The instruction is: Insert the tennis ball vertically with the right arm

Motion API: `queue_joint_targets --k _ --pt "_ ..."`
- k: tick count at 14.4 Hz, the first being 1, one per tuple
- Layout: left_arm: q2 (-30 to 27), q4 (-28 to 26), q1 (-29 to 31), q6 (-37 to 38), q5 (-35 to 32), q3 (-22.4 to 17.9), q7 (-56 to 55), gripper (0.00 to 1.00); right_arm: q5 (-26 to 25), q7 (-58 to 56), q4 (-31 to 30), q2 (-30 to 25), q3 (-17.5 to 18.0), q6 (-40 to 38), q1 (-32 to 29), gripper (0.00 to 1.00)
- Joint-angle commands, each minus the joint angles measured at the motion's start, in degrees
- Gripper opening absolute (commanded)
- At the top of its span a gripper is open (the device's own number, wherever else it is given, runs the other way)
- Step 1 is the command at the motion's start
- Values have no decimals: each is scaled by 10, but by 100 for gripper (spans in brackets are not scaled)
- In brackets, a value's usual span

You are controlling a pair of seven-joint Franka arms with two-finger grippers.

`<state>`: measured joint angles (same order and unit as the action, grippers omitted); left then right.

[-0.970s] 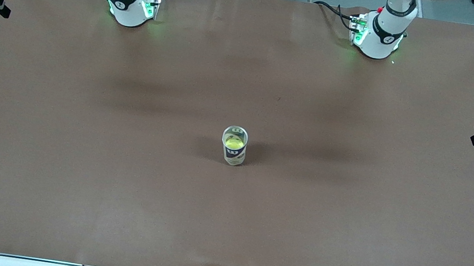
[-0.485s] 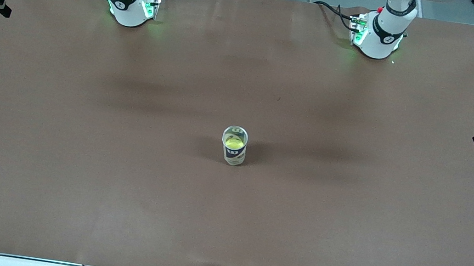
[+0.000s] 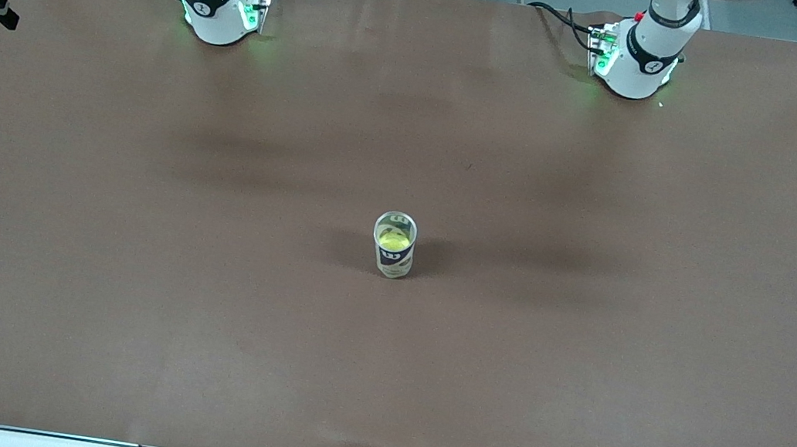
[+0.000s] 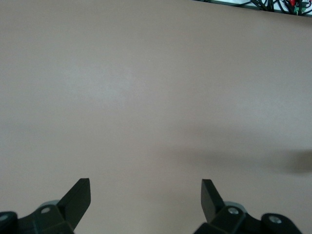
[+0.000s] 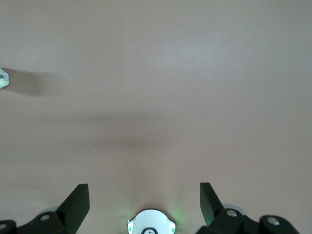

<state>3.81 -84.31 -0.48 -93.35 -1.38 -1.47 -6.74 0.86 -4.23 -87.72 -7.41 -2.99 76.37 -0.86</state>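
Found the tennis ball [image 3: 394,239] down inside the clear can [image 3: 392,260], which stood upright and alone at the middle of the table [image 3: 123,294] (seemingly seated well below the rim, though depth was hard to judge from above). Saw the right gripper [image 5: 144,188] up over bare table by its own base, fingers spread wide and empty, and the left gripper [image 4: 145,184] waiting likewise spread over bare table. Judged the insertion done, with only a clear, unhurried retreat well apart from the can called for, so as not to tip it.

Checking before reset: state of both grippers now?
Left gripper: open, holding nothing, over bare table.
Right gripper: open, holding nothing.
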Motion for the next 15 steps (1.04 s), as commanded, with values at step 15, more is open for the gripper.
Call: queue_joint_targets --k 15 --pt "3 8 4 12 11 9 14 100 -6 -6 -17 -16 -2 15 -4 100"
